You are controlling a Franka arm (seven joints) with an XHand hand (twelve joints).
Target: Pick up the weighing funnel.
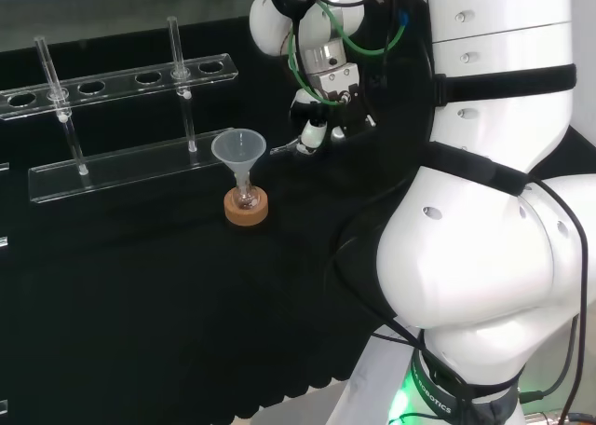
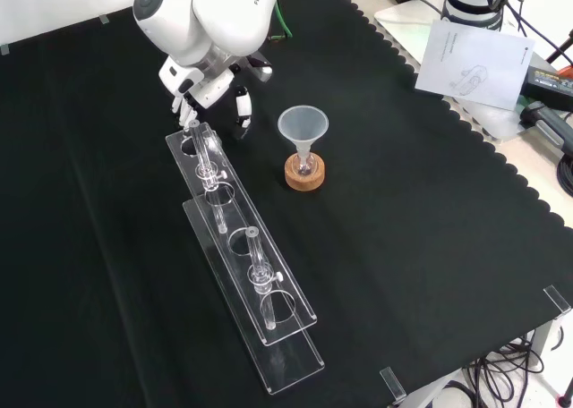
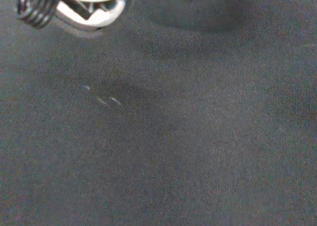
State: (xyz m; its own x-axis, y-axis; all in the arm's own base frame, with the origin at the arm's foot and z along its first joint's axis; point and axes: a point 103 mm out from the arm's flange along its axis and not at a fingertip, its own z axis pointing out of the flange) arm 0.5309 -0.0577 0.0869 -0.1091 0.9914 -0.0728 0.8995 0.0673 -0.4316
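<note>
**Head view: weighing funnel (image 1: 284, 148) judged to lie just left of the robot hand (image 1: 317, 131)**

The robot hand is seen low over the black cloth of the bench (image 1: 140, 294), to the right of the big funnel (image 1: 239, 150), which stands in a small flask on a cork ring (image 1: 247, 211). A thin pale sliver reaches from the robot hand's lower edge toward the left of the head view. It is taken to be the weighing funnel, though it is too small for certainty. Its long axis runs nearly across that view and is tipped slightly upward at the end nearest the robot hand. It cannot be told whether the piece lies on the cloth or is lifted clear of it. Nor can it be told whether the robot hand is spread, closed, or pinching the piece.

In the front view the robot hand (image 2: 210, 84) is placed beside the far end of the clear tube rack (image 2: 242, 265). The funnel (image 2: 303, 123) stands to the right there, well apart from the rack.

In the wrist view the cloth is seen close beneath a blurred part of the robot hand (image 3: 79, 10). A few faint glints on the cloth cannot be identified.

If the piece is not yet caught, only a short reach toward the left of the head view is judged to be needed, with the grip laid across the long axis. The big funnel stands near on that same side, so an overshoot could knock it.
</note>
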